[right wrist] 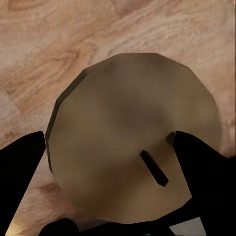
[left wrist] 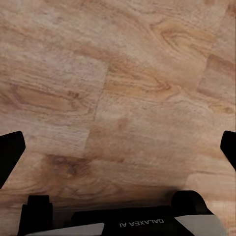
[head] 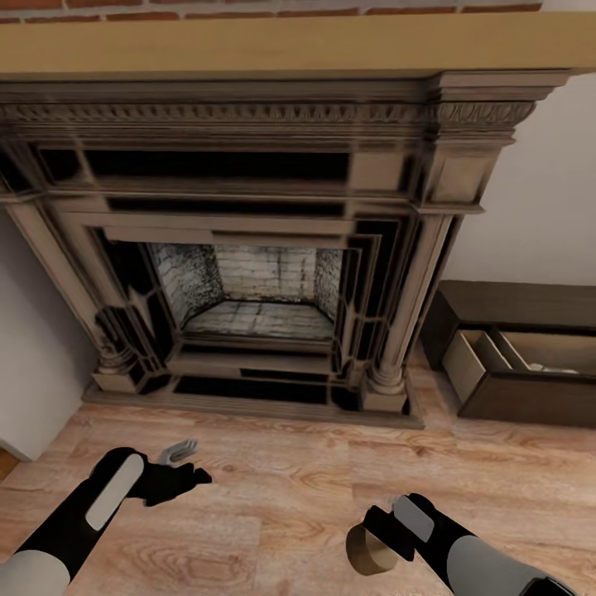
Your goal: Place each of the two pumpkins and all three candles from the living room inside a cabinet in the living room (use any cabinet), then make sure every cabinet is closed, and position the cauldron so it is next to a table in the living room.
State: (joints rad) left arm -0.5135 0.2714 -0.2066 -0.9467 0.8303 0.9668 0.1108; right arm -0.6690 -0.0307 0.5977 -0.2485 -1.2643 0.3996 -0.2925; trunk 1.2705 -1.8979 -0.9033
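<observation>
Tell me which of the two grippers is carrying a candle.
The right gripper: its fingers clamp a beige candle above the wood floor. The left gripper is spread open, with nothing between its fingers.

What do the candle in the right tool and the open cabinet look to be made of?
Candle: matte beige-grey, wax-like, with a flat faceted top and a short dark wick; the right tool grips it. Cabinet: dark-brown wood, judging by its faint grain, in a satin finish; the open drawer's inside is paler, perhaps unstained board.
</observation>
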